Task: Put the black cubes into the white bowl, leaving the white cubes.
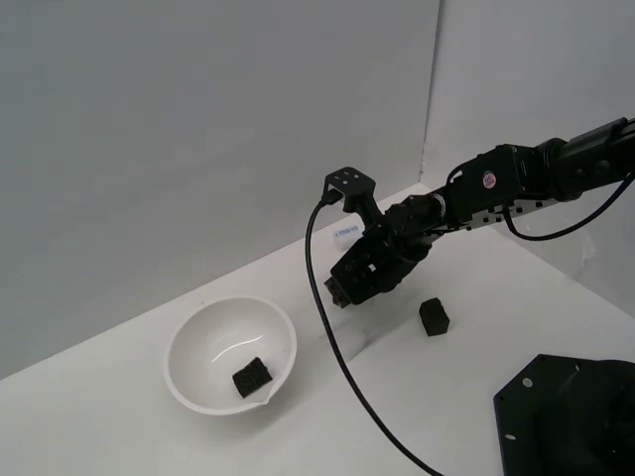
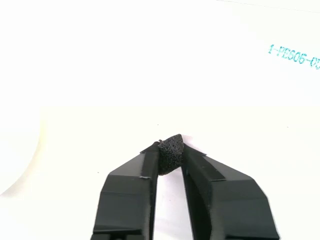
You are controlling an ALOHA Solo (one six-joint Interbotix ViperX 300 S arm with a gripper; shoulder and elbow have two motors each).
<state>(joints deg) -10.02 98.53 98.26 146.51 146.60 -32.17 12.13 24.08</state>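
My gripper (image 1: pixel 338 292) hangs above the table, to the exterior view's right of the white bowl (image 1: pixel 198 332). In the wrist view the gripper (image 2: pixel 170 159) is shut on a black cube (image 2: pixel 171 150), pinched between the two fingertips. A second black cube (image 1: pixel 251 377) lies inside the bowl. A third black cube (image 1: pixel 434 317) sits on the table to the exterior view's right of the gripper. A white cube (image 1: pixel 344 237) with a blue mark shows just behind the arm. Another pale white cube (image 1: pixel 358 342) rests below the gripper. Blue print (image 2: pixel 295 50) shows in the wrist view.
A black cable (image 1: pixel 332 337) loops from the wrist down across the table toward the front. A black base plate (image 1: pixel 571 416) fills the exterior view's lower right corner. A plain wall stands behind the table.
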